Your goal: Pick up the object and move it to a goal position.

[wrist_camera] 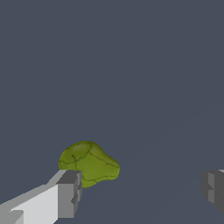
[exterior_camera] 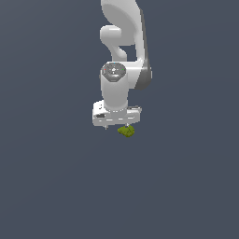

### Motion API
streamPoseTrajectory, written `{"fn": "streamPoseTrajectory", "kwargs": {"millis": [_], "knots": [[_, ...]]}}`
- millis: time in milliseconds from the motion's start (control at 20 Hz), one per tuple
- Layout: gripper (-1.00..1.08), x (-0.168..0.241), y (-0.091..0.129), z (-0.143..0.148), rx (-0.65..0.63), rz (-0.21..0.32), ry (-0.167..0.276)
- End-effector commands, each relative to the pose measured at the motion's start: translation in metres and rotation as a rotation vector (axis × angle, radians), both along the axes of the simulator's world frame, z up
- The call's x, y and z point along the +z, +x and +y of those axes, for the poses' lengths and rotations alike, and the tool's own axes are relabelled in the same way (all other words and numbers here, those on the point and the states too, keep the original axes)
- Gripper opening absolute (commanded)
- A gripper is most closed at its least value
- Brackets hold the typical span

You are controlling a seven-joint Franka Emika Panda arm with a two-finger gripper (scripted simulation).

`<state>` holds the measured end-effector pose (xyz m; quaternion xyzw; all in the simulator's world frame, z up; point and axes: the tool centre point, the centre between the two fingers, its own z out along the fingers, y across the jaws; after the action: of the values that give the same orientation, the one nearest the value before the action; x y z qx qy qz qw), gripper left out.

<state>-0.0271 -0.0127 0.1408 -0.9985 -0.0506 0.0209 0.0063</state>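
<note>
The gripper [wrist_camera: 140, 192] is held wide apart, one finger [wrist_camera: 68, 194] just beside the object [wrist_camera: 89, 162]. The approach step is judged in hand; centring over the object is needed before closing.

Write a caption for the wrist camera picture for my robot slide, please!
Open end effector straddling a lumpy olive-green object, one finger right beside it.

The object [exterior_camera: 126, 131] sits just below the gripper [exterior_camera: 116, 126], toward the exterior view's right, beside one fingertip [wrist_camera: 69, 192].
</note>
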Motion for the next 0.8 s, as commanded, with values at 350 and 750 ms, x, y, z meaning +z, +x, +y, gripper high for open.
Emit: {"fn": "streamPoseTrajectory", "kwargs": {"millis": [350,750], "knots": [[1.0,-0.022,-0.019,0.02,0.291,-0.017,0.0],[1.0,-0.038,-0.037,0.038,0.546,-0.032,0.003]]}}
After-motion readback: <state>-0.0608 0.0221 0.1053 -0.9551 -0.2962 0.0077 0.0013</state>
